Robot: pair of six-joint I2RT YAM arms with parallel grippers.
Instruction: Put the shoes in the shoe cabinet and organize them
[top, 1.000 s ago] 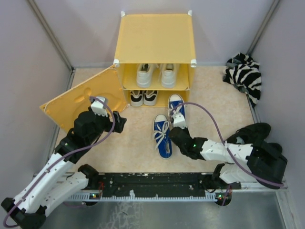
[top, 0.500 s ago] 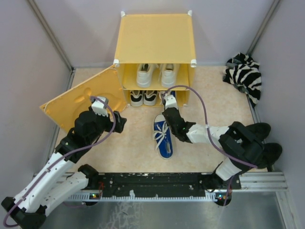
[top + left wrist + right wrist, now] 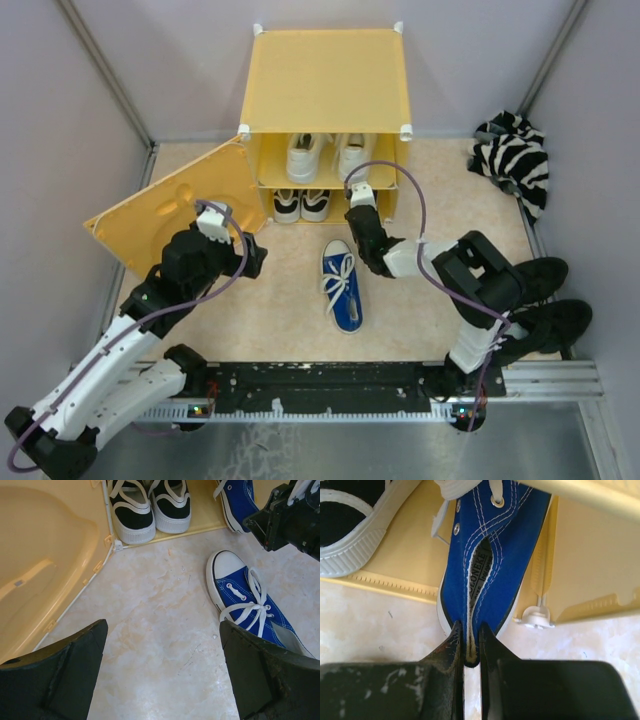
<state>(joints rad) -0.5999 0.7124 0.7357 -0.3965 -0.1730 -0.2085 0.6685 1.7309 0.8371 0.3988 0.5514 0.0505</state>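
Matt woven cloth on the blue shoe (image 3: 512,555), smooth semi-gloss plastic cabinet (image 3: 325,75), mottled stone-look floor (image 3: 150,630).

A crumpled zebra-striped cloth (image 3: 512,160) lies in the far right corner of the beige, marbled table top (image 3: 270,320) — bunched against the pale lilac wall (image 3: 590,130). Nearer along the same right edge sits a pair of all-black shoes (image 3: 560,318) (only partly visible), one just behind the other.

Two white sneakers (image 3: 303,156), two black-and-white (image 3: 300,205), two blue (image 3: 342,286), two black (image 3: 553,319) — one cabinet (image 3: 325,75)
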